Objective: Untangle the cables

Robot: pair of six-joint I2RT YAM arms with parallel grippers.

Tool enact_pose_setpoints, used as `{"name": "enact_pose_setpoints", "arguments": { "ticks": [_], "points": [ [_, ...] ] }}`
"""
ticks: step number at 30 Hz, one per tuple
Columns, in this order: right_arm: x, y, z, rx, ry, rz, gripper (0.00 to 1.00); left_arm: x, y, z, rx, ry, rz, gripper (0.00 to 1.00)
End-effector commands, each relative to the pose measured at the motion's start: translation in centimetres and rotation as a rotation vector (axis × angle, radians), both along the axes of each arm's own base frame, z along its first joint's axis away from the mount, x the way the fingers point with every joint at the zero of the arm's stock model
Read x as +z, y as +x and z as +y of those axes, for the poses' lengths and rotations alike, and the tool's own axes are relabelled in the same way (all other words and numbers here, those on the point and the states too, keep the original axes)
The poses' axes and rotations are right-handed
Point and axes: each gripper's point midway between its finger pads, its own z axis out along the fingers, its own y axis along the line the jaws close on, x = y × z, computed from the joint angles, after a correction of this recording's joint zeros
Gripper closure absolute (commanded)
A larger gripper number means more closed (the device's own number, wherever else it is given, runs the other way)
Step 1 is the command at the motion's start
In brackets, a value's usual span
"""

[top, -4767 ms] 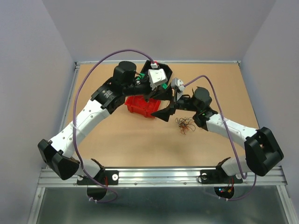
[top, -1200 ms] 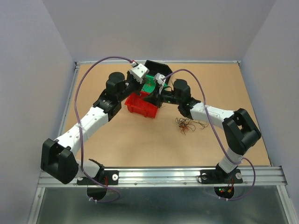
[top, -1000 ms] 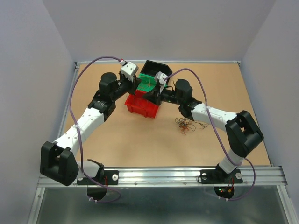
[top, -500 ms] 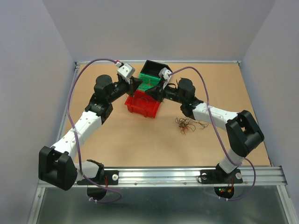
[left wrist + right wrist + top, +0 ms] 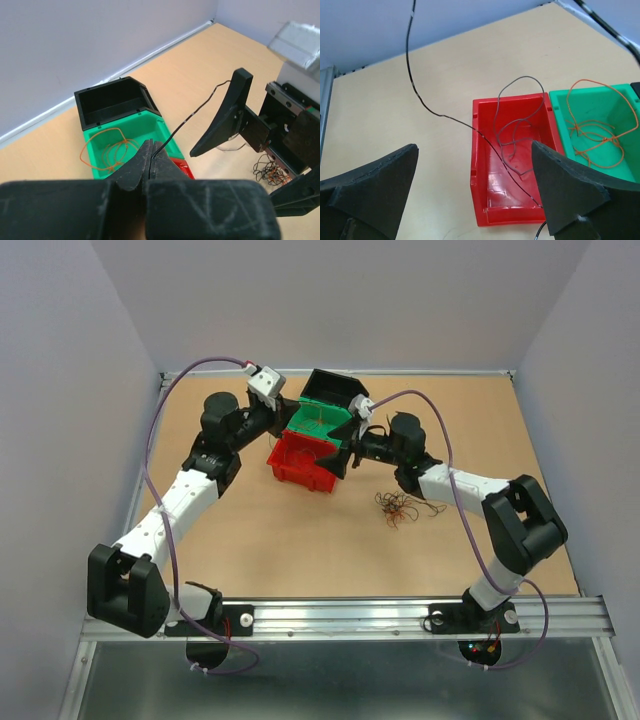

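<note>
Partly done, I judge: orange wires lie in the green bin, a grey wire in the red bin. The tangle sits on the desk. Left end effector pinches a dark wire, which slants over the red bin toward the right end effector, gaping and empty.

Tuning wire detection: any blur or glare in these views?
Left wrist: the left hand is close and blurred, the black wire sharp. Right wrist: glare on the red bin floor. Top: even light, the cables barely resolved.
</note>
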Motion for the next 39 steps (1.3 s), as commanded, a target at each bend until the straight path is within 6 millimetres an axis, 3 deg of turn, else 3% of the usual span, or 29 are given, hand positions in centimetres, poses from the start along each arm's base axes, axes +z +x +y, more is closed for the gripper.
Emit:
{"name": "enact_pose_setpoints", "arguments": {
  "ticks": [1,7,10,17,21,24,29,33,39],
  "points": [
    [1.9,0.5,-0.8,-0.051,0.037,-0.066,0.0,4.9,0.4,0.4,0.029,-0.037,-0.118,1.0],
    [2.0,1.6,-2.2,-0.173,0.034,-0.072,0.0,5.0,0.2,0.6,0.032,-0.028,-0.131,1.0],
    [2.7,3.4,-3.7,-0.319,0.06,-0.052,0.0,4.8,0.6,0.8,0.052,-0.026,-0.124,1.0],
    [3.0,4.6,-6.7,-0.503,0.073,-0.045,0.0,6.0,2.5,5.5,0.342,-0.084,-0.136,1.0],
    [3.6,7.0,-10.5,-0.706,0.154,0.027,0.0,6.4,2.6,6.9,0.407,-0.119,-0.133,1.0],
    [3.3,8.1,-13.2,-0.78,0.211,0.09,0.0,6.2,2.5,6.4,0.38,-0.111,-0.138,1.0],
    [4.2,4.8,-9.5,-0.47,0.178,-0.009,0.0,4.9,2.9,4.4,0.28,-0.053,-0.111,1.0],
    [5.3,3.0,-8.1,-0.34,0.198,-0.049,0.0,4.0,3.6,3.7,0.267,-0.015,-0.094,1.0],
    [7.4,0.3,-6.1,-0.144,0.24,-0.112,0.0,3.3,3.0,1.7,0.218,0.041,-0.101,1.0]
  ]
}}
